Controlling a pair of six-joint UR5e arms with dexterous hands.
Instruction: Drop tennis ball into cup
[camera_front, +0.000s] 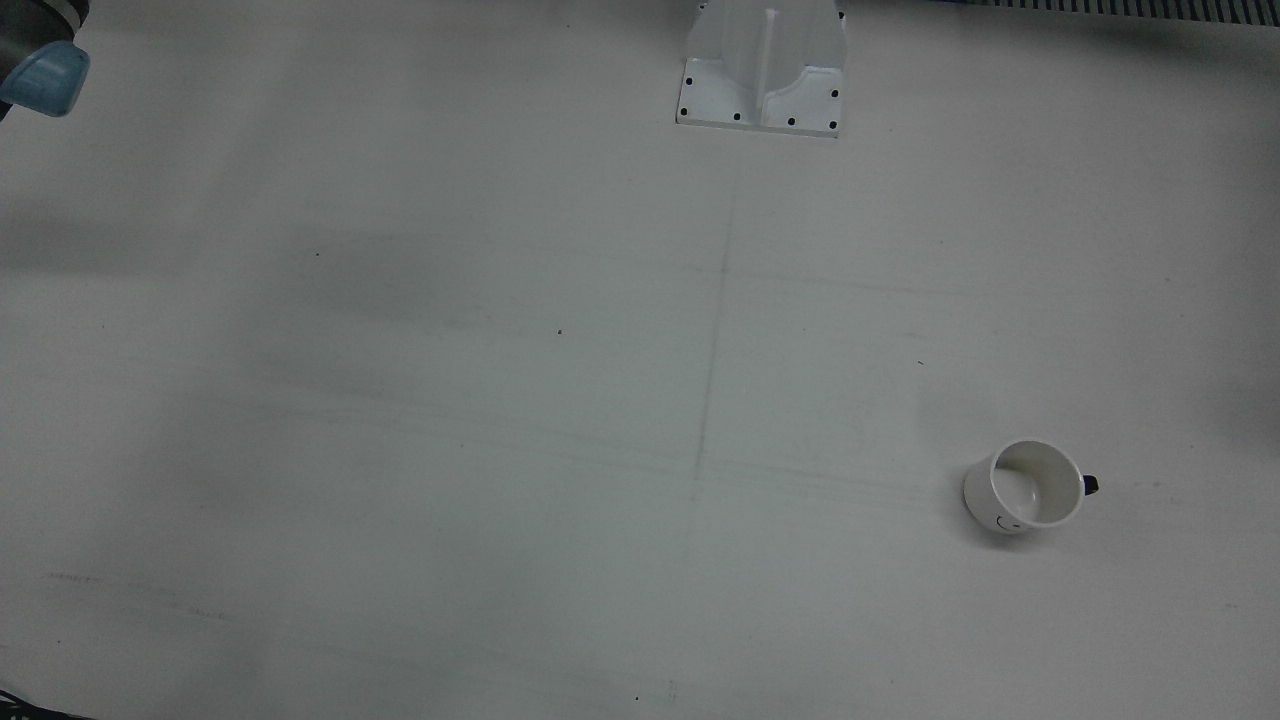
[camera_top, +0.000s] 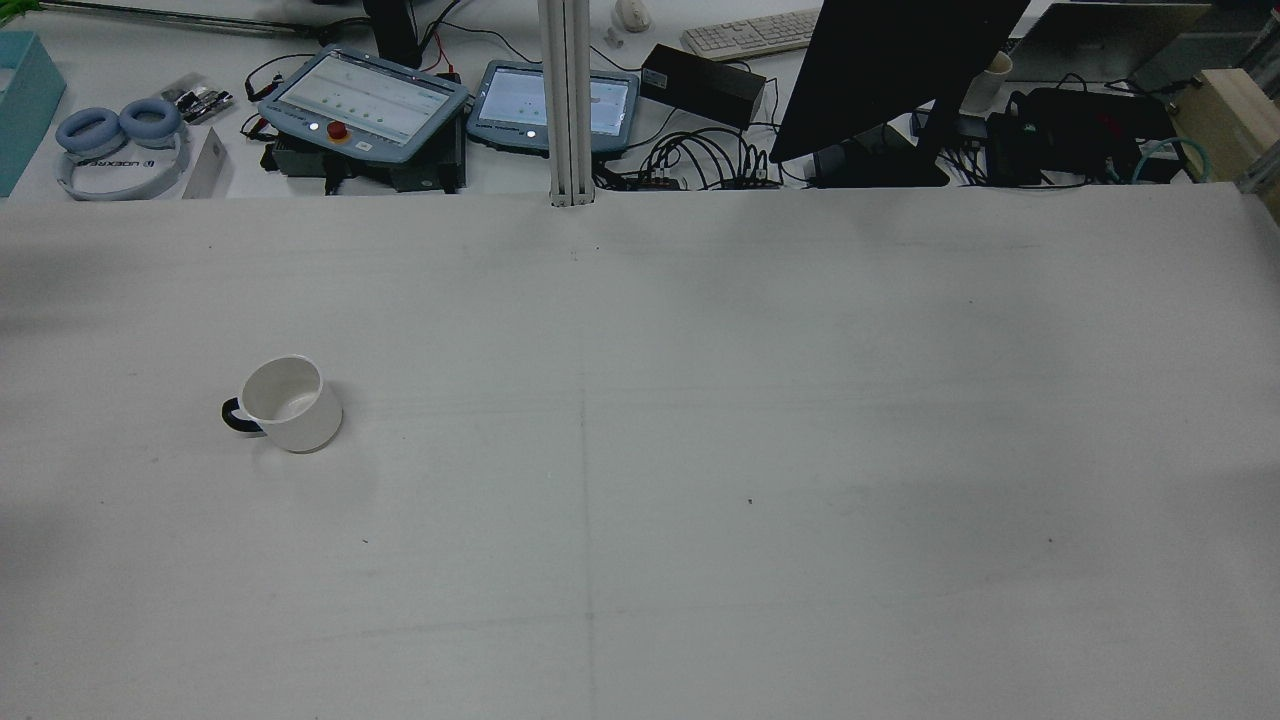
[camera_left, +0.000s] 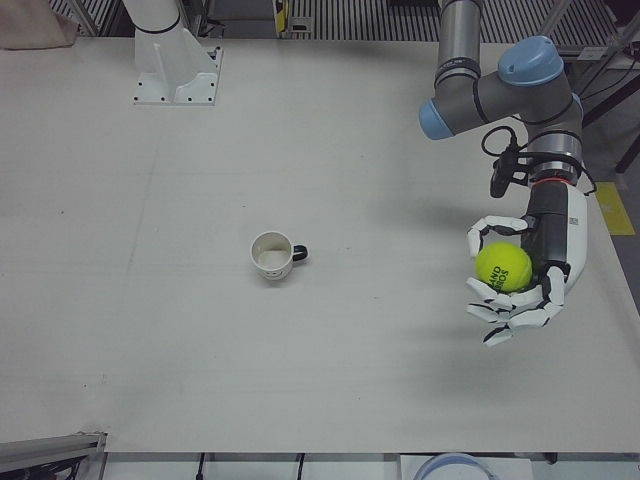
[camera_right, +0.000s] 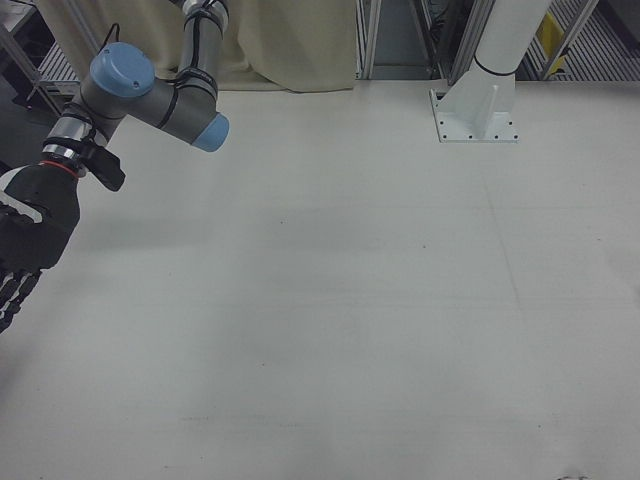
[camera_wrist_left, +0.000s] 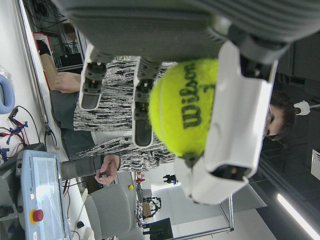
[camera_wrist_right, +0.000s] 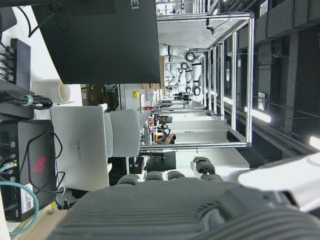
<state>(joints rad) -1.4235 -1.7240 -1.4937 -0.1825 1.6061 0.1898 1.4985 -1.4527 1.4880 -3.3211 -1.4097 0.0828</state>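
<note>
A big white table (camera_top: 700, 450) fills most of the picture. A white cup (camera_top: 290, 403) stands on it at about nine o'clock. The cup is upright, with its open top showing. Its dark handle (camera_top: 235, 417) sticks out to the left.

Past the far edge of the table, at about eleven o'clock, lie blue headphones (camera_top: 120, 145) and two tablets with screens (camera_top: 365, 100). A white post (camera_top: 567, 100) stands at twelve o'clock. A dark monitor (camera_top: 890, 70) and a keyboard (camera_top: 750, 35) sit near one o'clock.
</note>
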